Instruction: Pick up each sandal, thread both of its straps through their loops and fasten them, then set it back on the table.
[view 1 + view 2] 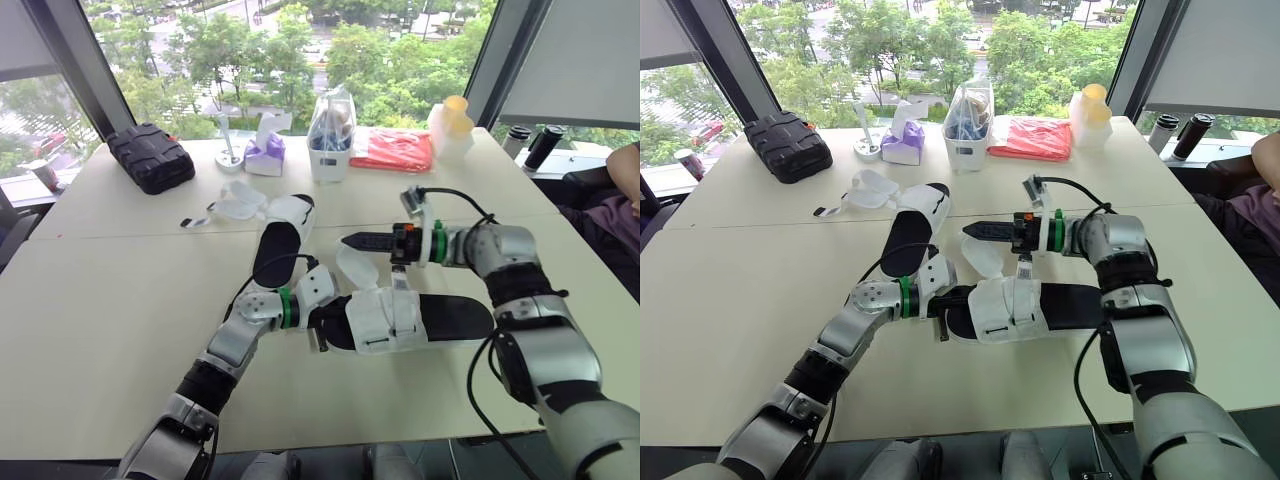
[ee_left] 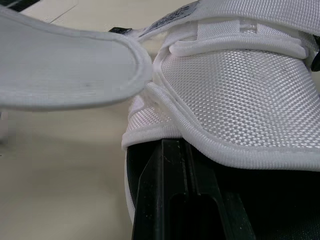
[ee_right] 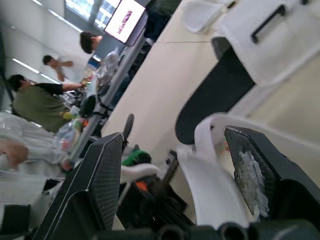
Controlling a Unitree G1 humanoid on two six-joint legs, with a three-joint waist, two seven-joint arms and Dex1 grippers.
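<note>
Office: big windows [image 1: 300, 45] over trees [image 1: 390, 60], long table [image 1: 110, 300], ppl [image 3: 35, 100] working, wall screen [image 3: 131, 19].

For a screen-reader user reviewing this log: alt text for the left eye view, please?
A white-strapped, black-soled sandal lies on a cream table, with the left gripper at its strapped end and the right gripper open by a loose strap. A second sandal lies beyond.

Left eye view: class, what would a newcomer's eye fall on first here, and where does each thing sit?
The near sandal, white upper on a black sole, lies across the cream table with the left gripper at its left end. Just beyond it the right gripper hangs open around a loose white strap. A second sandal lies farther back, its straps open.
</note>
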